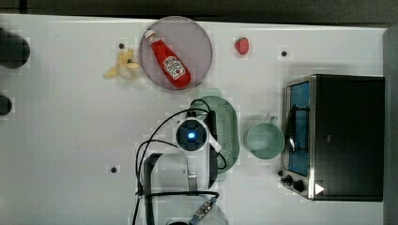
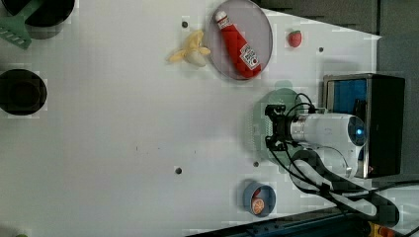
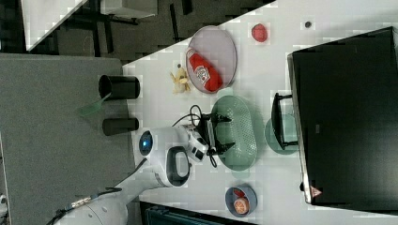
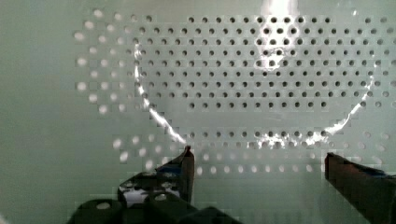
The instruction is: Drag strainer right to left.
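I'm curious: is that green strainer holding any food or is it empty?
Empty. The wrist view shows the strainer bowl's bare dotted holes, with the open pincer over it.

The arm [image 3: 164, 161] is built of rounded, glossy white shells with black seams and dark inset panels at the joints. A round cap near the wrist carries a small glowing blue light [image 1: 191, 136]. Thin black cables [image 1: 150, 140] loop loosely off the wrist and run back along the links, and one ends in a small metal plug. The black two-fingered gripper [image 2: 272, 127] has slim dark fingers [image 4: 184, 170] with reddish tips, set on a black block below the white wrist housing.
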You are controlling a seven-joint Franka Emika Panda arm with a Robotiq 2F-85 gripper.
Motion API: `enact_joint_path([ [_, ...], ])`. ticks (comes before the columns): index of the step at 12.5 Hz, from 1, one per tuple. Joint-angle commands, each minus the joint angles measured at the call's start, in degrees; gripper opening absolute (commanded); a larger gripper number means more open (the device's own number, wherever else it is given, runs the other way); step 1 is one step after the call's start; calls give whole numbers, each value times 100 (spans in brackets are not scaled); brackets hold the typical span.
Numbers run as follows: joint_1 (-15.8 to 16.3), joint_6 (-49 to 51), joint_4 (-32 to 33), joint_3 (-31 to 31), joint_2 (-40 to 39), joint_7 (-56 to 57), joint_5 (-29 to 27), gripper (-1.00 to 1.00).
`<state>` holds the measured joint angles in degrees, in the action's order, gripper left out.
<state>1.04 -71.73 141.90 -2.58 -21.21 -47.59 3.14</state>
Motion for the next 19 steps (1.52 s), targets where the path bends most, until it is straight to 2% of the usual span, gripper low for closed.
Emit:
enact_joint_path([
  [1,205,80,-158,-210,97,-453,-67,100],
  [9,690,110,-297,-717,-25,-1570,-216,100],
  [19,1541,489,-1147,-831,-528,-2317,-304,100],
])
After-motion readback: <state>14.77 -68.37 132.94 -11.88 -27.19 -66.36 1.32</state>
